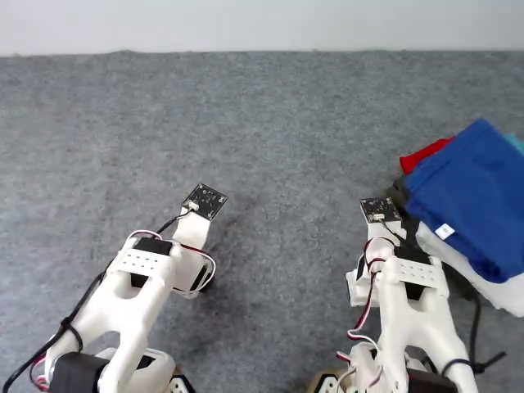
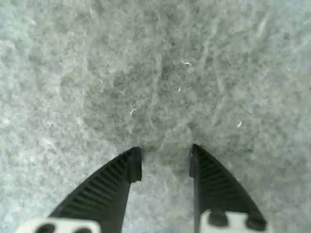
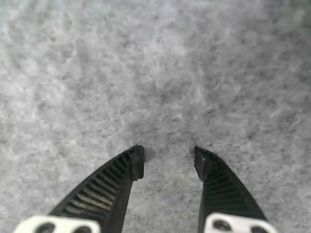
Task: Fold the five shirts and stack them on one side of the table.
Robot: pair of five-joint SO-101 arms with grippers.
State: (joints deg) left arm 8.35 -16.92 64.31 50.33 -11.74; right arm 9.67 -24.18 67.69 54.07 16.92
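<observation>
Judging from the pile at one side of the grey felt-covered table [image 1: 270,123], the folding looked all but finished. The step in hand seemed to be settling the stack rather than starting a new garment. A folded royal-blue cotton shirt [image 1: 475,196] lay on top. A red shirt [image 1: 422,153] poked out behind it, and a sliver of teal fabric [image 1: 516,142] showed at the far corner. A white shirt [image 1: 471,262] lay underneath, and a dark fabric edge [image 1: 399,195] showed on the side facing the arms; whether that made five could not be told for certain. The left arm's black ribbed fingers [image 2: 121,174] were parted moderately over bare felt with nothing between them, well apart from the pile. The right arm's black ribbed fingers [image 3: 119,177] were likewise parted and empty, with that arm's wrist just beside the stack. The right arm therefore looked the sensible one for any tidying. It would do best to press down on the layers or nudge their edges inward, because pinching the top shirt would probably drag the loose cotton and undo the fold. The blue shirt sat unevenly over the white one, so a hard sideways shove risked sliding the upper layers toward the table's edge. A low, slow touch seemed safer, with the left arm holding off.
</observation>
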